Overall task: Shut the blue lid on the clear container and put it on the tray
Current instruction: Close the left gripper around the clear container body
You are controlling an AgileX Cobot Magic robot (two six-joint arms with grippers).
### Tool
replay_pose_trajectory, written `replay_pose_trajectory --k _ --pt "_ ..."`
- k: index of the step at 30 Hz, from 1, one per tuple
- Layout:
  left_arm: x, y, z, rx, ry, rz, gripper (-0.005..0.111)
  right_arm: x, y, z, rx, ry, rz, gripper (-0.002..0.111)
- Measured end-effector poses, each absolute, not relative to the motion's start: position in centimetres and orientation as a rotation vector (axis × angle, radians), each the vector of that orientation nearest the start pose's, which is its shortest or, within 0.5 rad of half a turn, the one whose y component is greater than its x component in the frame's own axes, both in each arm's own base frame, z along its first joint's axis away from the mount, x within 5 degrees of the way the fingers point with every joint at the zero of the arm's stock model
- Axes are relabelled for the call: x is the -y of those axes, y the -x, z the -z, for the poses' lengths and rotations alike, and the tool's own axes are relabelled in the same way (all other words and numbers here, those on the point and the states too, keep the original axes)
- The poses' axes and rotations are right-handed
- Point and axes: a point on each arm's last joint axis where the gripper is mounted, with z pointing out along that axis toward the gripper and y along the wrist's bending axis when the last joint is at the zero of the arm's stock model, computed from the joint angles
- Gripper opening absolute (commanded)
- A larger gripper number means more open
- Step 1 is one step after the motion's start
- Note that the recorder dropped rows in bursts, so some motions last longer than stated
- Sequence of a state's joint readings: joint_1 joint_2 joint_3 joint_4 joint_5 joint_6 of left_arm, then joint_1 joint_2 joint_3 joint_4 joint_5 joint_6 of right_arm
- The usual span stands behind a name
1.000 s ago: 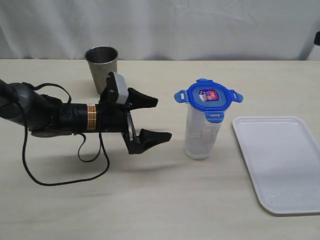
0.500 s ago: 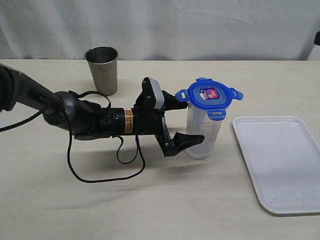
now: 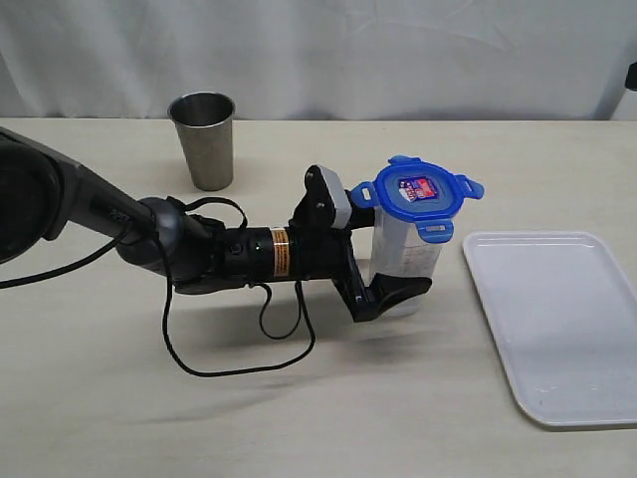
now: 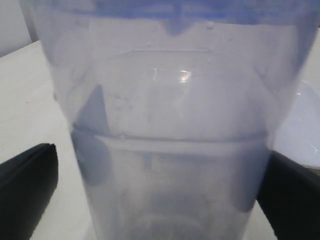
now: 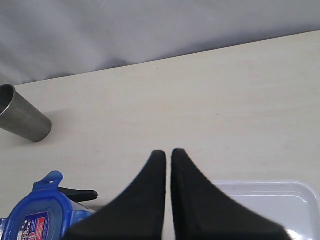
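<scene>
The clear container [image 3: 403, 257] stands upright on the table with the blue lid [image 3: 416, 192] resting on its rim, tabs sticking outward. My left gripper [image 3: 396, 253] lies level and open, one finger on each side of the container's lower body. In the left wrist view the container [image 4: 170, 150] fills the frame between the black fingers [image 4: 25, 190]; the left one stands clear of the wall. My right gripper [image 5: 168, 152] is shut and empty, hovering above the table near the lid [image 5: 37, 215] and the tray [image 5: 265, 200]. The white tray [image 3: 562, 319] lies to the container's right.
A grey steel cup [image 3: 204, 137] stands at the back left, behind my left arm. The arm's black cable [image 3: 234, 349] loops down onto the table. A white curtain hangs behind the table's far edge.
My left arm has reached to the right across the table, and its open fingers now straddle the container. The container, lid and tray have stayed where they were.
</scene>
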State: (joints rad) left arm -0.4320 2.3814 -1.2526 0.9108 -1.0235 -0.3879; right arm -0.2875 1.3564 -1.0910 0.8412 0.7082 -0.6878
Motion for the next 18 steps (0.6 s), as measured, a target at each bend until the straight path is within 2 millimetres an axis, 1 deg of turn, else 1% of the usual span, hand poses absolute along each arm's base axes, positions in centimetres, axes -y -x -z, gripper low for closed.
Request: replay_pose_trajectory --k 10,15,18 --pt "24.76 -37.24 -6.81 -1.489 -1.054 0.827 0.1 3.97 -28.99 -33.32 -2.197 -0.07 -0.421 0.004" --pt "24.75 -37.23 -6.74 -1.49 -1.055 0.828 0.1 3.96 -29.0 -33.34 -2.195 -0.071 -0.424 0.004" --pt "24.75 -37.23 -6.74 -1.49 -1.055 0.828 0.1 4.08 -29.23 -33.61 -2.157 -0.111 -0.428 0.004"
